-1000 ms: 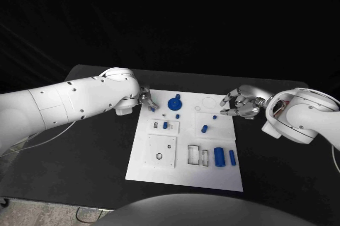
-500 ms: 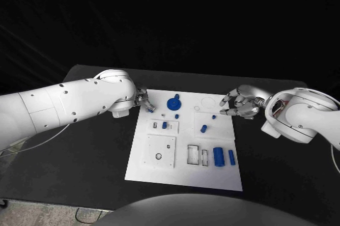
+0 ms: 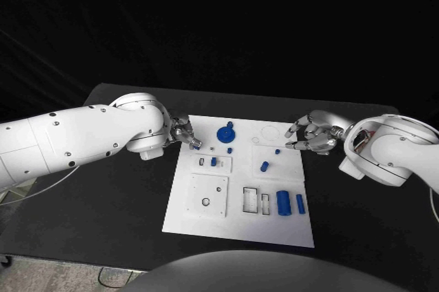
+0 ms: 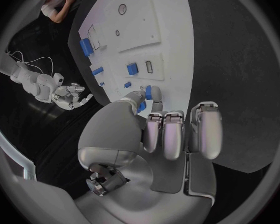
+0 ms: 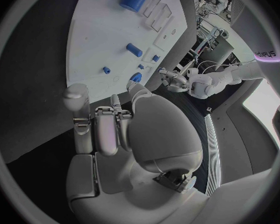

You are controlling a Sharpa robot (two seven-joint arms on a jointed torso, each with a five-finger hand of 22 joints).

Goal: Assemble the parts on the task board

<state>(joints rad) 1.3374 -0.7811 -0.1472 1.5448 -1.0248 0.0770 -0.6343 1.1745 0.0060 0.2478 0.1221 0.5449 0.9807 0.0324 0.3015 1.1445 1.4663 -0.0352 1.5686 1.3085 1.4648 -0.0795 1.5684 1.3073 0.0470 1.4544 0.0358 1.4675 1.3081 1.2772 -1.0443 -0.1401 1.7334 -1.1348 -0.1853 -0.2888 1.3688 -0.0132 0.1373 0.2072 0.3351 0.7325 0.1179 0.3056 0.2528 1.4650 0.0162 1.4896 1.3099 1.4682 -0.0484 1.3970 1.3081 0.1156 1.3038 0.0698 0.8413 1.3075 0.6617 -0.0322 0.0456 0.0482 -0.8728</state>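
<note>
The white task board (image 3: 238,222) lies mid-table. My left hand (image 3: 183,132) hovers at its far left corner and pinches a small blue part (image 4: 149,92) between thumb and finger, just above the board (image 4: 168,30). On the board sit a blue round disc (image 3: 225,134), a few small blue pieces (image 3: 263,166) and two blue cylinders (image 3: 283,203). My right hand (image 3: 311,134) hangs at the board's far right edge. Its fingers are spread, point at the board and hold nothing. The right wrist view shows the right hand (image 5: 109,129) beside the board (image 5: 96,40).
One square white plate with round holes and two rectangular recesses (image 3: 250,200) are set in the board's near half. Black table (image 3: 101,197) surrounds the board on all sides.
My left arm has swung outward and its hand has turned a little at the board's corner, still pinching the blue part. The right hand has not moved.
</note>
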